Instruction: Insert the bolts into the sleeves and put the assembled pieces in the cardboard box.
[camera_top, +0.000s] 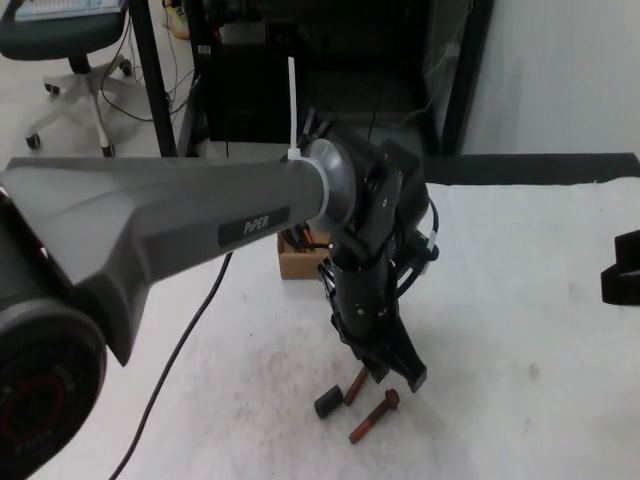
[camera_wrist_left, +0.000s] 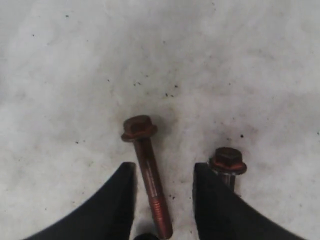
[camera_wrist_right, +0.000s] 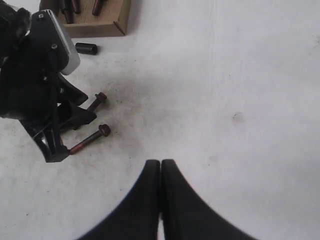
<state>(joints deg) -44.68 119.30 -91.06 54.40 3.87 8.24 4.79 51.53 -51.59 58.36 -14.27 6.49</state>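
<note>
Left wrist view: your left tool (camera_wrist_left: 164, 172) is spread open, its fingers (camera_wrist_left: 115, 210) either side of a rusty bolt (camera_wrist_left: 147, 170) lying flat on the white tabletop (camera_wrist_left: 225, 60); nothing gripped. A second bolt (camera_wrist_left: 228, 161) lies just outside one finger. High view: a black sleeve (camera_top: 327, 402) lies lower centre, beside the bolts; the cardboard box (camera_top: 295, 262) sits mid-frame behind the arm. Right wrist view: your right tool (camera_wrist_right: 160, 167) is clenched on nothing, well apart from the bolts.
</note>
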